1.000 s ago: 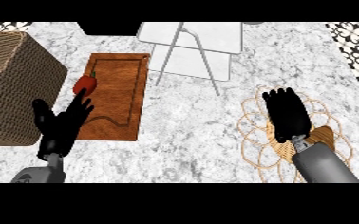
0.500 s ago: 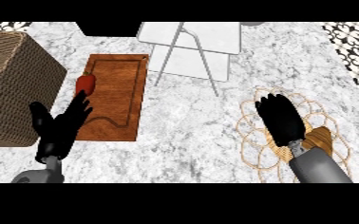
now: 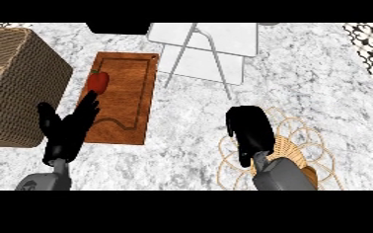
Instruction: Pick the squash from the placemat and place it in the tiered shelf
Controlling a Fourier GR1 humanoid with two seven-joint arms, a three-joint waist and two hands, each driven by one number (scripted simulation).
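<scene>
The woven, lace-edged placemat (image 3: 295, 143) lies at the lower right of the counter. My right hand (image 3: 247, 127) hangs over its left part, tipped forward and down, and hides what is beneath it. An orange-tan patch (image 3: 312, 174) shows beside my right forearm; I cannot tell whether it is the squash. The white tiered shelf (image 3: 211, 49) stands at the back centre. My left hand (image 3: 67, 133) rests open at the lower left, fingers up, over the near corner of a wooden board.
A wooden cutting board (image 3: 124, 98) lies left of centre with a red fruit (image 3: 98, 81) at its left edge. A large wicker basket (image 3: 25, 91) fills the far left. Bare marble lies between the board and the placemat.
My right hand has moved left across the placemat and tipped forward, so it looks shorter than before. My left hand has barely moved.
</scene>
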